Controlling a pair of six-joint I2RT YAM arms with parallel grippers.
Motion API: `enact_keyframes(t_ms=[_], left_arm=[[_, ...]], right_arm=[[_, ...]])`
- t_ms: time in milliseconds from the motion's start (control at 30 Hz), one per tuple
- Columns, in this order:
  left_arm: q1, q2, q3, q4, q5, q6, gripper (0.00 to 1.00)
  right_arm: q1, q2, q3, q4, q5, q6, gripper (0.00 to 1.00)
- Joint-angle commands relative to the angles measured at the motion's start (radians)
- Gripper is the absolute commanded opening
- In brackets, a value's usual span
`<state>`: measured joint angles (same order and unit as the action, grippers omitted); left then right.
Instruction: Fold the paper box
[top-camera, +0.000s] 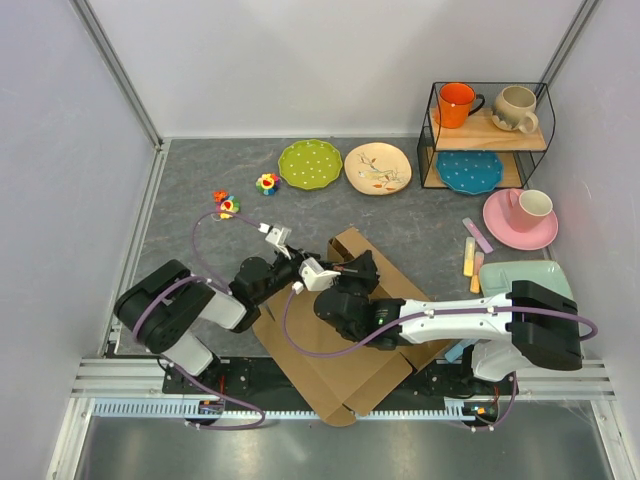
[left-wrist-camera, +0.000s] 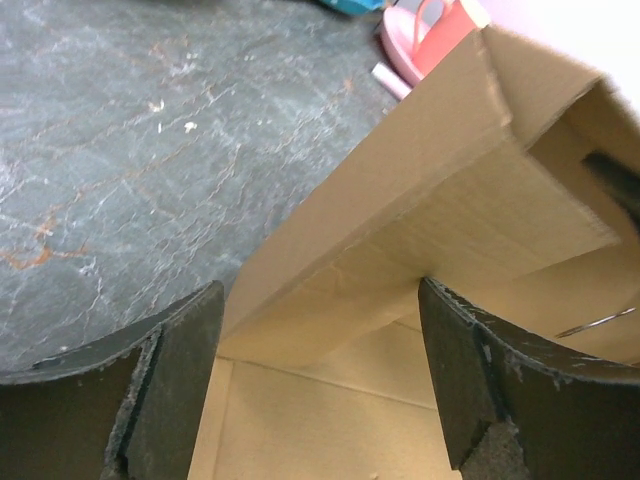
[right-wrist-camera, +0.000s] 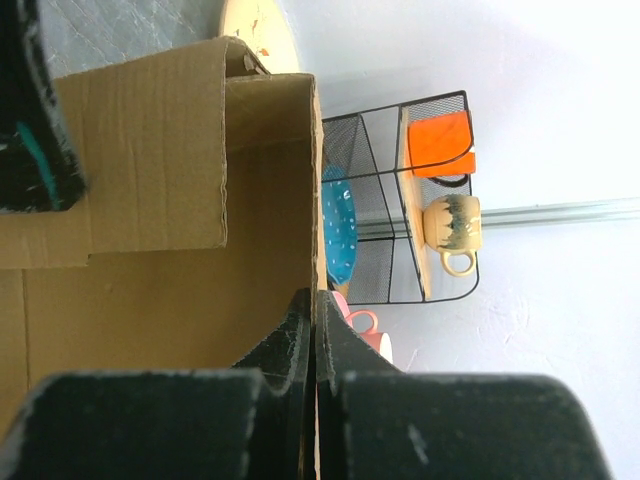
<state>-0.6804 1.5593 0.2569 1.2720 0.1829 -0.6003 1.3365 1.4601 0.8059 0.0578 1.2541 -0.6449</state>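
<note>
I'm seeing the paper box (top-camera: 345, 385) lying at the near edge of the tabletop, about midway along it, partly folded up. My right gripper (right-wrist-camera: 316, 315) is pinching a raised wall, fingers together on the cardboard. My left gripper (left-wrist-camera: 320, 300) is hovering with its fingers spread, a raised flap between them.

Brown corrugated paper box (top-camera: 335, 385), partly folded, far walls raised, near flaps lying flat, set diagonally
</note>
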Motion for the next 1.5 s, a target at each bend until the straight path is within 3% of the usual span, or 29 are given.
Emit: enact_keyframes(t_ms=[0,400,800,933,1133,1300,1367,1467], left_arm=[[-0.004,0.079,0.033,0.291,-0.019,0.088,0.87],[-0.002,0.116,0.120,0.391,0.007,0.160,0.88],[0.015,0.010,0.143,0.347,0.092,0.234,0.90],[0.031,0.004,0.169,0.311,0.177,0.240,0.90],[0.054,0.062,0.255,0.218,0.317,0.264,0.82],[0.064,0.120,0.308,0.199,0.383,0.258,0.61],[0.067,0.125,0.298,0.208,0.383,0.251,0.63],[0.071,0.091,0.260,0.216,0.372,0.255,0.76]], right_arm=[[0.015,0.011,0.018,-0.113,-0.151,0.126,0.00],[0.013,0.003,0.009,-0.135,-0.202,0.156,0.00],[0.006,-0.018,-0.001,-0.136,-0.211,0.159,0.00],[0.004,-0.024,-0.005,-0.136,-0.222,0.165,0.00],[0.004,-0.024,-0.002,-0.134,-0.237,0.171,0.00],[0.004,-0.026,-0.004,-0.134,-0.234,0.168,0.00],[0.003,-0.032,-0.005,-0.135,-0.232,0.165,0.00],[0.001,-0.043,-0.005,-0.135,-0.229,0.159,0.00]])
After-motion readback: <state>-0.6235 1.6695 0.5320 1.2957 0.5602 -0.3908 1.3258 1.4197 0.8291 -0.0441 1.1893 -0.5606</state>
